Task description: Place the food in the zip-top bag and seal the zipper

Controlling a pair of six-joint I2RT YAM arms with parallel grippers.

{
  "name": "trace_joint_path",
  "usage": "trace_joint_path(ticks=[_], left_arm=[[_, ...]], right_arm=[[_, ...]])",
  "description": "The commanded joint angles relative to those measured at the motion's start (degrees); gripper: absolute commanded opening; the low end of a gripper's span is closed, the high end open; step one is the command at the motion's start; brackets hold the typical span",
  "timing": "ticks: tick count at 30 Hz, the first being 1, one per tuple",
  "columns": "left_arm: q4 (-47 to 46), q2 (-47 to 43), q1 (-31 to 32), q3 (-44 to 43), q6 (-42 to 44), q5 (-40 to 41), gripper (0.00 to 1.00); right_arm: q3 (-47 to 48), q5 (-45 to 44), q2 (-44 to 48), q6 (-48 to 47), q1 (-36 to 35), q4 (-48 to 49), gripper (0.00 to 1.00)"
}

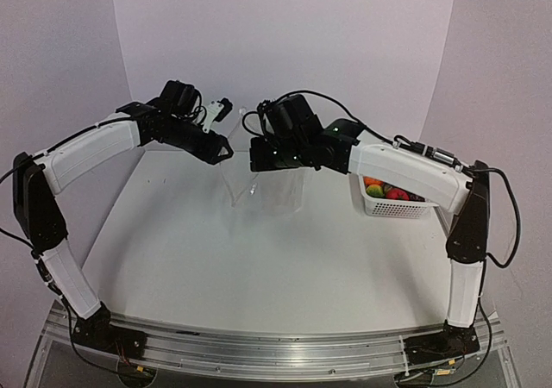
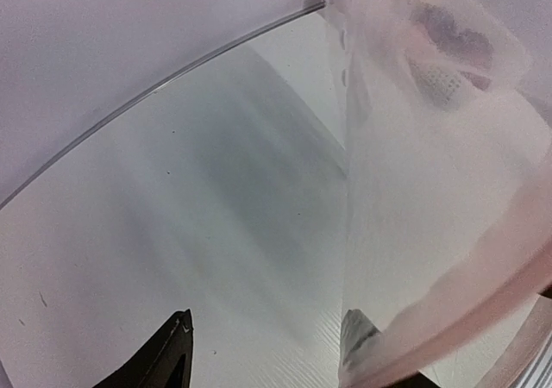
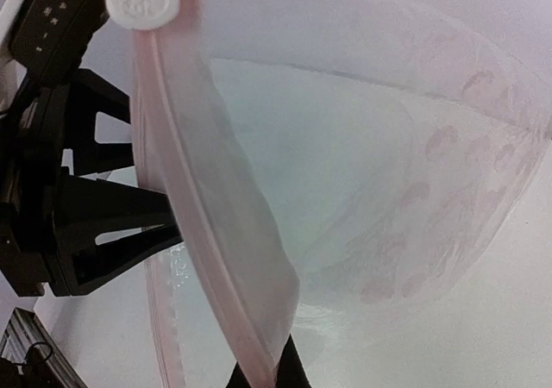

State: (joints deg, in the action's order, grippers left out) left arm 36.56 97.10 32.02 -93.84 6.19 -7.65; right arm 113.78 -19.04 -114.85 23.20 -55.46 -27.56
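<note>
I count one clear, square, flexible zip-top bag [image 1: 272, 190] printed with pinkish-red marks, hanging above the pale surface [image 1: 259, 267] between my two grippers. My right gripper [image 3: 261, 375] has its jaws pinched together on the bag's mouth edge, where the thin whitish zipper strip [image 3: 185, 172] runs down into them. My left gripper [image 2: 269, 319] has its jaws spread wide, gripping nothing (the bag's rim lies across the front of one finger [image 2: 355, 345]). One white perforated plastic basket [image 1: 405, 209] sits on the surface under my right forearm, well apart from the bag. The small toy food [image 1: 396, 194] lies in that basket. I make out perhaps three pieces, orange, red and green, though my arm covers part of it.
</note>
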Motion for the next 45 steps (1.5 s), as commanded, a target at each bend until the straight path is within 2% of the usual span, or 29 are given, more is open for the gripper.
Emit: trace_joint_path(ticks=[1,2,6,7,11,15,18,21,24,25,32,35,38,41,45], left_arm=[[3.47,2.4,-0.46,-3.49,1.14,-7.77,0.56],[4.05,2.92,-0.45,-4.02,1.24,-8.37,0.53],[4.24,2.86,-0.54,-4.04,0.87,-7.99,0.09],[4.35,2.49,-0.52,-3.94,0.61,-7.69,0.01],[6.11,1.19,-0.51,-4.88,-2.08,-2.69,0.0],[10.72,2.58,1.03,-10.77,-4.0,9.46,0.0],[11.74,3.08,4.96,-13.13,-2.11,16.29,0.0],[11.62,3.65,8.52,-12.6,-0.92,19.67,0.0],[13.69,6.1,8.89,-13.93,-1.33,21.77,0.0],[14.35,6.81,8.94,-14.58,-1.45,22.15,0.0],[15.8,11.09,9.08,-18.88,-1.41,21.92,0.0],[15.08,12.0,9.47,-19.18,-1.62,20.85,0.0],[14.16,12.62,10.37,-19.72,-1.31,20.15,0.0],[13.51,12.97,11.46,-20.18,-0.02,19.83,0.0],[12.26,13.15,12.58,-20.06,1.69,19.92,0.0]], right_arm=[[-1.27,4.84,1.37,-0.06,-0.31,0.49,0.0],[-1.39,5.68,1.39,0.0,-0.25,0.5,0.0],[-3.58,9.43,2.36,2.8,1.67,0.66,0.0],[-4.42,10.31,2.9,4.33,2.78,0.74,0.0],[-7.32,11.44,3.52,4.78,6.09,0.84,0.0],[-8.01,17.25,2.71,8.22,10.52,0.78,0.0],[-6.02,22.08,1.15,5.15,11.16,0.75,0.01],[-4.49,28.08,0.53,1.91,11.19,0.7,0.17],[-6.13,31.85,2.92,-0.45,11.7,0.67,0.41],[-7.55,33.28,4.65,-0.62,12.27,0.74,0.47],[-16.1,40.26,18.05,0.45,17.72,0.44,0.73],[-20.04,39.16,24.28,2.47,22.52,0.05,0.77],[-21.37,33.36,25.87,4.44,28.99,-5.65,0.8],[-18.29,26.59,21.2,4.78,35.94,-14.91,0.86],[-9.38,18.23,10.32,0.56,41.52,-23.88,0.88]])
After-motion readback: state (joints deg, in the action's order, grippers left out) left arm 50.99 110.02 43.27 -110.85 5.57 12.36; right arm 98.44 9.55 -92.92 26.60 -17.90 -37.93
